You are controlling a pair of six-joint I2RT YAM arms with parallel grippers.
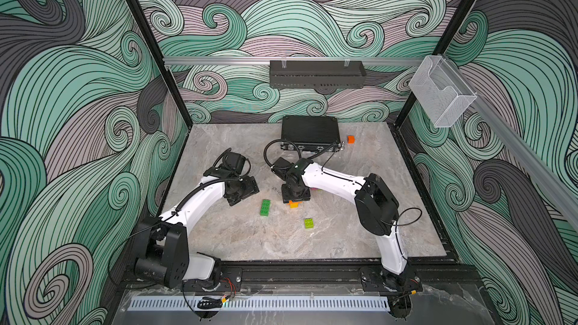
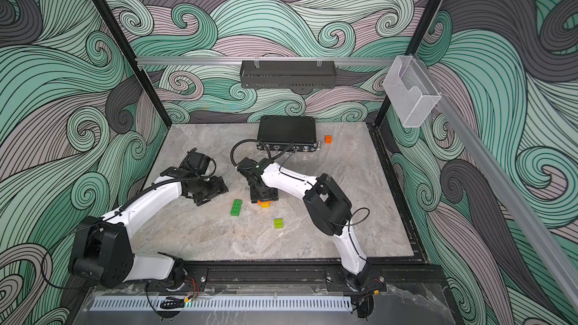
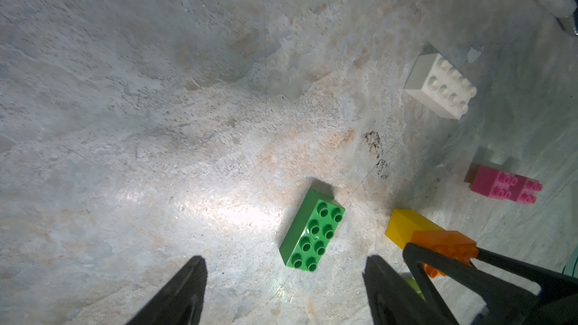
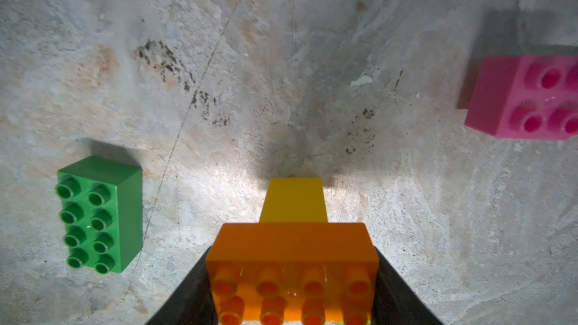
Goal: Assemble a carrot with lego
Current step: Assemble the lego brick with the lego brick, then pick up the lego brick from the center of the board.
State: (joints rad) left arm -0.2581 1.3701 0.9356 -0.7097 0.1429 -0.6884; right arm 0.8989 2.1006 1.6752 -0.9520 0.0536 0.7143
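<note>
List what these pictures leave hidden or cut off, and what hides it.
White brick: hidden under the right arm in both top views.
Pink brick: cut off by the frame edge in the right wrist view.
Orange brick: mostly covered by the right pincer holding it, in both top views.

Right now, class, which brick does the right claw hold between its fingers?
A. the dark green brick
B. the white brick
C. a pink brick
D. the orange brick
D: in the right wrist view the right claw clamps the orange brick from both sides, with the yellow brick joined to it.
</note>
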